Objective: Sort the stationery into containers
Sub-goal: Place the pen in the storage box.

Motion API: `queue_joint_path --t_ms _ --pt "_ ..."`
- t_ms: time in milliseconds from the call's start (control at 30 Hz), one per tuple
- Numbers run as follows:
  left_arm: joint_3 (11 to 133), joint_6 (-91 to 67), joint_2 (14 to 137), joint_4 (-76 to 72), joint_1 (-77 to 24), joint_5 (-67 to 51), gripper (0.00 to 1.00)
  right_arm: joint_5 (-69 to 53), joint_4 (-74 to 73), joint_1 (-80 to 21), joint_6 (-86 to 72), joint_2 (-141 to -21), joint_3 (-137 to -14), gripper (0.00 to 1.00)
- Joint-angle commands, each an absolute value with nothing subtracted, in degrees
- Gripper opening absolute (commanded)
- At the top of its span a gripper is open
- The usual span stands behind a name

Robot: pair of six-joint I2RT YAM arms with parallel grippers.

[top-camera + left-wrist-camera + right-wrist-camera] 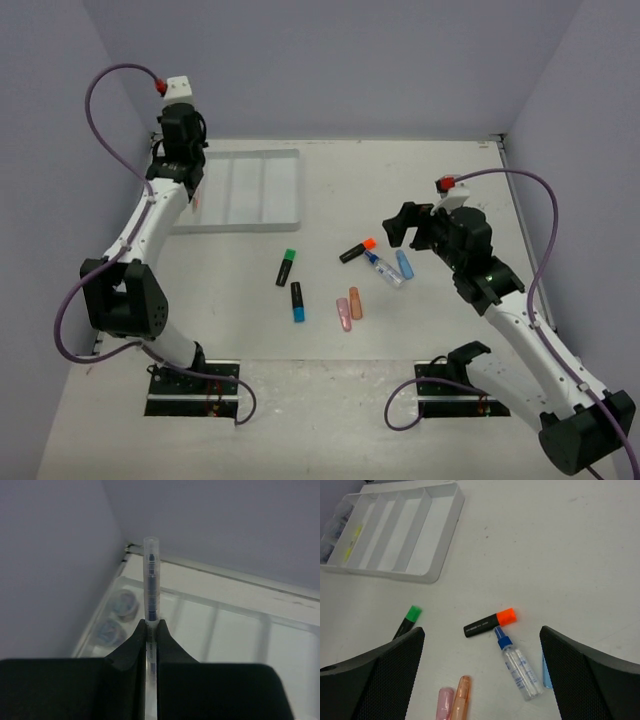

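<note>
My left gripper [151,625] is shut on a thin clear pen [151,575], held upright over the white tray [235,611], whose left compartment holds three grey-blue pots [123,604]. My right gripper [482,630] hangs open and empty above the loose stationery. Below it lie an orange-capped highlighter [490,623], a glue bottle [519,665], a pink eraser [445,704] and an orange eraser [461,697]. A blue eraser [405,264] is mostly hidden by the right finger. A green-capped highlighter [286,267] and a blue-capped highlighter [297,301] lie left of the group.
The tray [290,222] sits at the table's far left, near the left wall. A yellow item [351,542] lies in one of its left compartments. Grey walls close off the back and both sides.
</note>
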State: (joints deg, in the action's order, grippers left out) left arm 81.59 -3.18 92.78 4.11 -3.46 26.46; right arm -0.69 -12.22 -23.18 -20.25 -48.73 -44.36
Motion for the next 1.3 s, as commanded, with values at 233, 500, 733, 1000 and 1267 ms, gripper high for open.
queue_joint_path --t_ms 233,500,733,1000,1267 --pt "75.54 12.57 104.69 -7.57 3.96 13.91 0.0 -2.65 -6.5 -22.94 -19.42 -46.24 -43.87 0.99" --pt "75.93 11.56 112.28 -7.05 4.52 11.84 0.2 -3.51 -6.55 -22.94 -19.34 -47.76 -44.03 0.99" --pt "77.76 9.56 111.93 -5.06 4.74 11.78 0.67 -3.95 -6.5 -22.94 -18.98 -49.21 -44.3 0.99" --pt "93.45 -11.7 100.89 15.68 4.75 12.96 1.0 -4.28 -6.47 -22.94 -19.18 -50.42 -44.55 0.99" --pt "71.94 -28.51 75.26 21.27 -13.07 7.16 1.0 -0.34 -7.95 -22.94 -25.18 -52.55 -45.77 0.99"
